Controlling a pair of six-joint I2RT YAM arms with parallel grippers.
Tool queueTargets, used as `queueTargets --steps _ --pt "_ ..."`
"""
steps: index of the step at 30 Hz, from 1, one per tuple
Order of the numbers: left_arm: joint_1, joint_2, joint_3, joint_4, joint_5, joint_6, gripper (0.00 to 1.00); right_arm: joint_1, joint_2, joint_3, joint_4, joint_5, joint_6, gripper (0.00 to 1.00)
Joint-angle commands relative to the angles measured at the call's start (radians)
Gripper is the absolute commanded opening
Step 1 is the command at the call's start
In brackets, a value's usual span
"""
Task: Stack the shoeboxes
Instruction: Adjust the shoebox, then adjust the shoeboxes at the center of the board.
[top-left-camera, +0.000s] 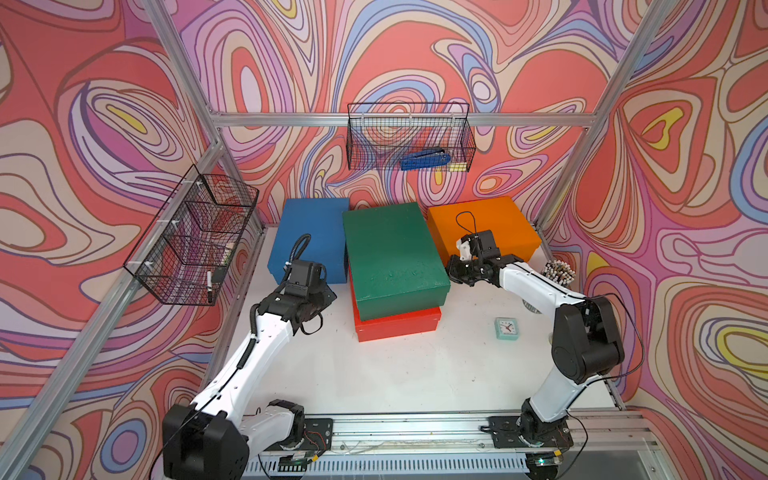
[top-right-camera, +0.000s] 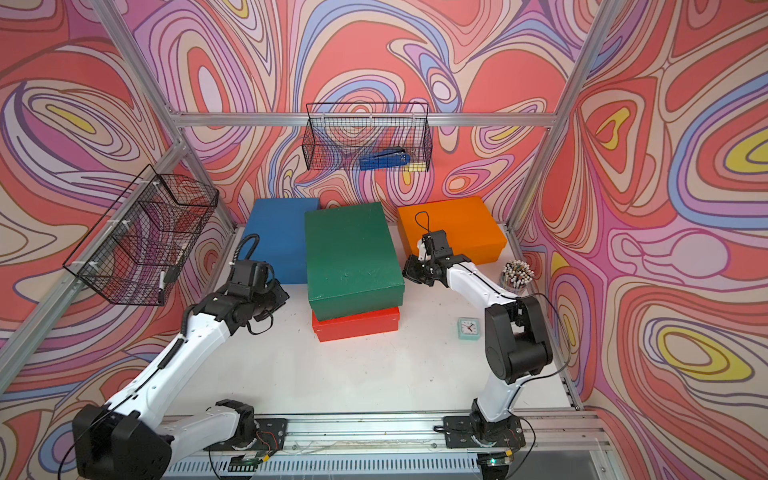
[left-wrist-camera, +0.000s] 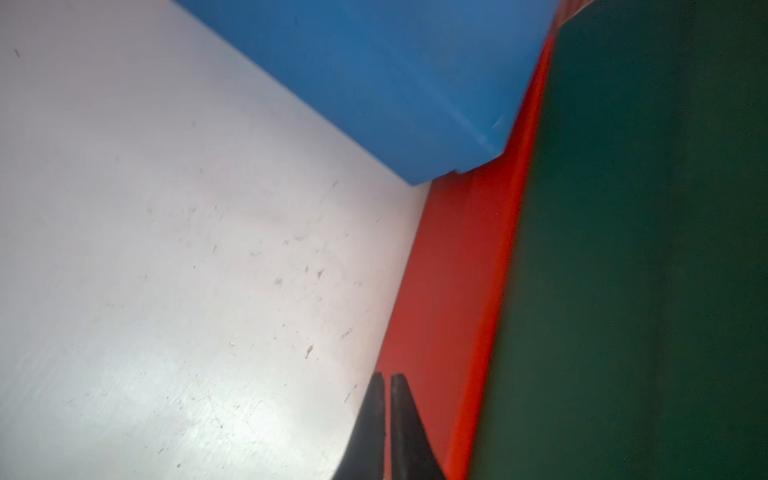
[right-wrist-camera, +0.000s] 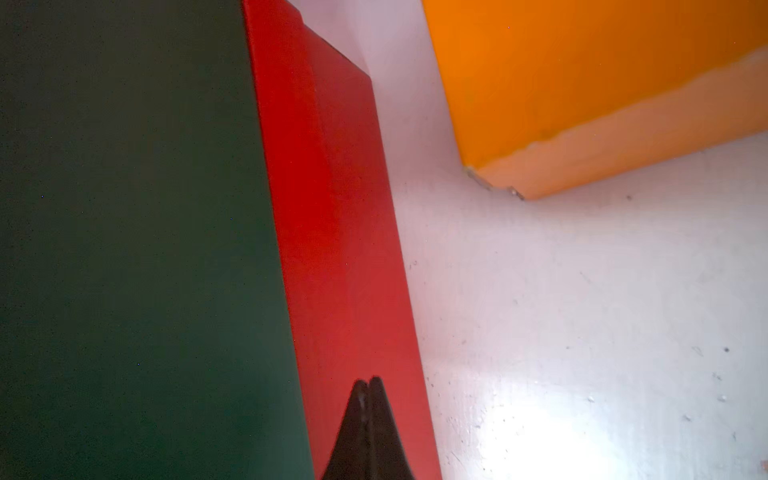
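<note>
Teal clock (top-left-camera: 507, 329), pencil cup (top-left-camera: 559, 271), white table (top-left-camera: 415, 374)

On the white tabletop (top-left-camera: 395, 374) stand the blue shoebox (top-left-camera: 309, 232), the red shoebox (top-left-camera: 397, 326), the orange shoebox (top-left-camera: 490, 224), a small clock (top-left-camera: 506, 328) and a cup of pencils (top-left-camera: 559, 272).

Swirl-patterned walls (top-left-camera: 415, 54) — white table (top-left-camera: 415, 374), aluminium frame (top-left-camera: 291, 119).

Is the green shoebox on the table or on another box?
On another: the green shoebox lies flat atop the red shoebox.
</note>
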Motion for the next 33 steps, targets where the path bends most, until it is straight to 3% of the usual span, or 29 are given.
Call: queueTargets --steps 1,6,11,19,24,27,33 --pt "0.004 0.078 -0.033 0.067 0.075 -0.035 0.05 0.006 -0.031 -0.055 0.013 -0.005 0.006 0.0" --pt "0.004 0.137 -0.03 0.103 0.094 -0.035 0.04 0.023 -0.05 -0.094 0.035 -0.011 0.028 0.0" --pt "0.018 0.104 0.02 0.055 0.062 -0.013 0.04 0.076 -0.031 -0.122 0.061 -0.004 0.053 0.0" --pt "0.046 -0.125 0.186 -0.155 -0.115 0.022 0.06 0.165 0.003 -0.165 0.161 -0.034 0.117 0.0" --pt "0.043 -0.256 0.305 -0.184 -0.13 0.031 0.09 0.228 0.061 -0.131 0.196 -0.045 0.141 0.0" --pt "0.016 -0.225 0.398 -0.22 -0.104 0.042 0.12 0.258 0.089 -0.109 0.212 -0.052 0.153 0.0" --pt "-0.16 -0.075 0.524 -0.217 -0.132 0.072 0.14 0.279 0.1 -0.102 0.227 -0.044 0.157 0.0"
